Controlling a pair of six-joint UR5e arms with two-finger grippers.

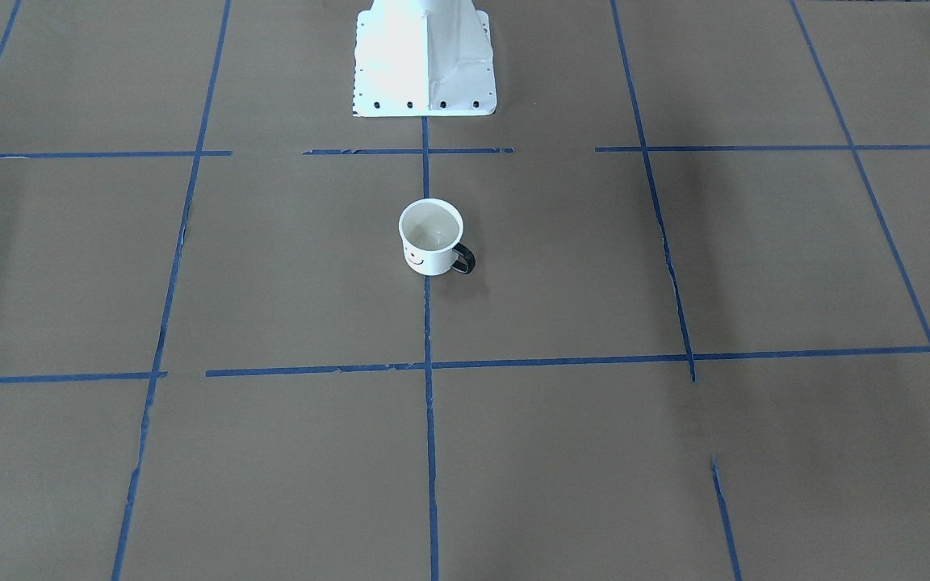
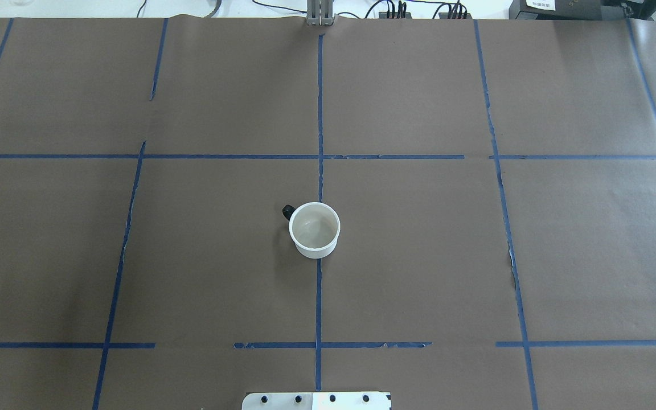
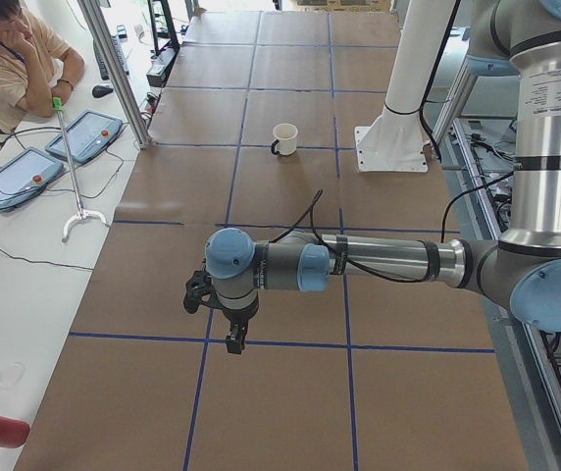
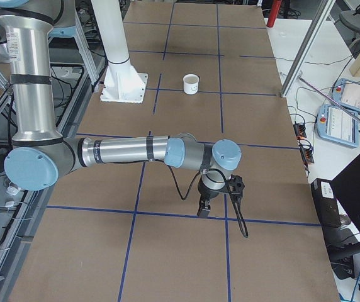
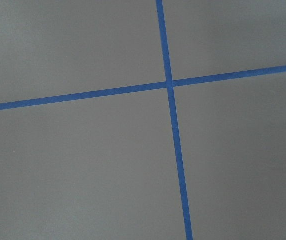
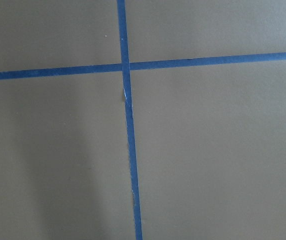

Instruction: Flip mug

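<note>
The mug [image 1: 430, 238] is small and white, with a black smiley face and a black loop handle. It stands upright, mouth up, on the brown paper near the table's middle, on a blue tape line [image 2: 314, 229]. It also shows far off in the left side view [image 3: 284, 138] and the right side view [image 4: 191, 83]. My left gripper [image 3: 231, 339] hangs low over the table, far from the mug. My right gripper [image 4: 204, 211] hangs low at the other end, also far off. I cannot tell whether either is open or shut. Both wrist views show only paper and tape.
The white robot pedestal [image 1: 425, 56] stands just behind the mug on the robot's side. Blue tape lines [image 2: 319, 156] grid the brown paper. An operator [image 3: 16, 59] sits by a side bench with teach pendants [image 3: 84, 137]. The same pendants [image 4: 343, 119] show in the right side view.
</note>
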